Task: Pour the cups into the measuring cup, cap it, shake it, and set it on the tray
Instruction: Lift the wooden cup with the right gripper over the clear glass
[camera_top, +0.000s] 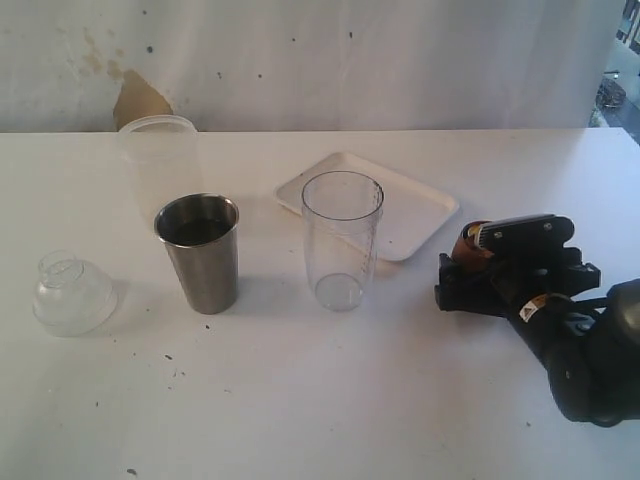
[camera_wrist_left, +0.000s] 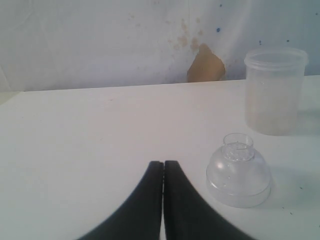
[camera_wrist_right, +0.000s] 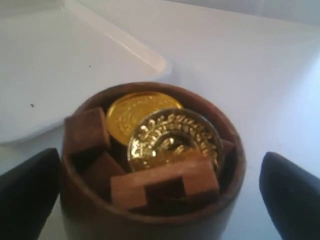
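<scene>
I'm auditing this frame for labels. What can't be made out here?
- Wooden cup: exterior view, mostly hidden by right gripper.
- Steel tumbler contents: exterior view, interior too dark.
- Left gripper: left wrist view, body cut off by frame edge; absent from exterior view.

Steel tumbler (camera_top: 200, 255) left-centre; measuring cup (camera_top: 342, 240) centre; tray (camera_top: 415, 215) right of centre; frosted tub (camera_top: 158, 160) upper left; dome lid (camera_top: 73, 293) far left; right gripper (camera_top: 462, 272) around wooden cup (camera_top: 472, 243), right.
</scene>
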